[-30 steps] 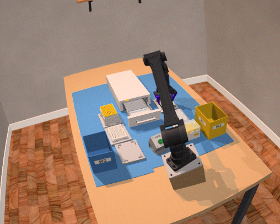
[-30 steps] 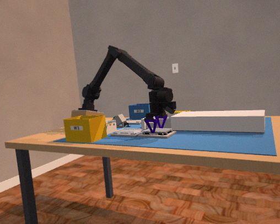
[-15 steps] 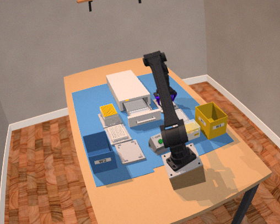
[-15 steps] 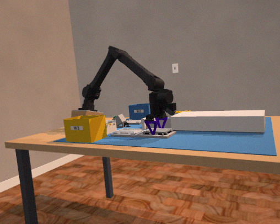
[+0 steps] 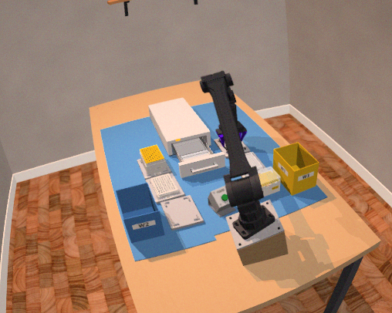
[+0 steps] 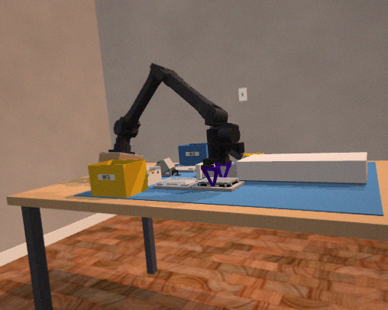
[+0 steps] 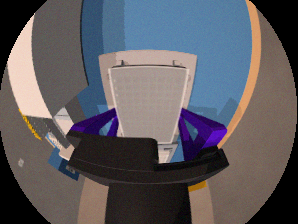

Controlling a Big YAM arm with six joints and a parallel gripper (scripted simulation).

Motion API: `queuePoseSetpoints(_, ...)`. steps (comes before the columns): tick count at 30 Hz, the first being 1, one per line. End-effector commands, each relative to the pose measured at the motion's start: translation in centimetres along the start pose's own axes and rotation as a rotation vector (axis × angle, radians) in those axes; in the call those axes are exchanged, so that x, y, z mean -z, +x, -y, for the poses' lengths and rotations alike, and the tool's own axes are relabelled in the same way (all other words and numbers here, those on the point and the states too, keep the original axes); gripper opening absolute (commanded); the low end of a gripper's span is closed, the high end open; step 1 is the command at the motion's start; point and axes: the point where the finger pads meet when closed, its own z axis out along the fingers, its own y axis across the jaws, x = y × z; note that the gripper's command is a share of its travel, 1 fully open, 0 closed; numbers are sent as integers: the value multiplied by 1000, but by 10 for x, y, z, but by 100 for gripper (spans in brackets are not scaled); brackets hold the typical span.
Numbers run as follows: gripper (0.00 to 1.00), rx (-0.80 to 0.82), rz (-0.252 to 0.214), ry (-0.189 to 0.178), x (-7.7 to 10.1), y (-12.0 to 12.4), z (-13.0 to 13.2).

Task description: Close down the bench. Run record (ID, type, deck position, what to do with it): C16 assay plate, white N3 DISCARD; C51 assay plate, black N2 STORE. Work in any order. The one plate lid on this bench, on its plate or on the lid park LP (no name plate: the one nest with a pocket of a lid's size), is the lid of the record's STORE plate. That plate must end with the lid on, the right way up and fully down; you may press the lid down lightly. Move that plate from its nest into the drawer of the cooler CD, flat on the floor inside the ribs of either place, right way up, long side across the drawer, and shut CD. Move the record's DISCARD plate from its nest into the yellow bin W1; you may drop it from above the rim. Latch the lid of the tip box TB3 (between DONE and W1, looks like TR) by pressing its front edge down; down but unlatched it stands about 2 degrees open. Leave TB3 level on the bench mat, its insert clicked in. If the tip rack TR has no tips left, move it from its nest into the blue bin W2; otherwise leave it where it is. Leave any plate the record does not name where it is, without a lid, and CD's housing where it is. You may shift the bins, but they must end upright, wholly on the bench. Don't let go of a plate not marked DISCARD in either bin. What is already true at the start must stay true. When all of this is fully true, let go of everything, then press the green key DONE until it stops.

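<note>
My gripper (image 5: 231,140) is low over the nest to the right of the cooler CD (image 5: 178,123). Its purple fingers (image 6: 216,179) are shut on the long sides of the lidded black plate (image 6: 218,185). The plate still sits in its nest. In the wrist view the grey lid (image 7: 148,99) lies flat on the plate between the fingers (image 7: 149,139). The neighbouring nest is empty. CD's drawer (image 5: 201,162) is pulled open.
The yellow bin W1 (image 5: 295,167) stands at the right. The tip box TB3 (image 5: 268,180) and the DONE key (image 5: 224,197) are beside the arm's base. The tip rack TR (image 5: 151,154) holds yellow tips. A white plate (image 5: 164,185), the lid park (image 5: 181,211) and the blue bin W2 (image 5: 140,212) are at the left.
</note>
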Motion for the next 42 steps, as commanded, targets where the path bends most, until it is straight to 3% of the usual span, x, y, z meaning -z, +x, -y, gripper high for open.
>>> queuePoseSetpoints(1, 0, 7, 47, 14, 21, -17, 2)
queuePoseSetpoints(14, 0, 7, 47, 14, 21, -17, 2)
queuePoseSetpoints(15, 0, 5, 26, 8, 12, -11, -2)
queuePoseSetpoints(23, 0, 10, 50, 16, 36, -17, -2)
queuePoseSetpoints(42, 0, 7, 62, 19, 47, -19, 4)
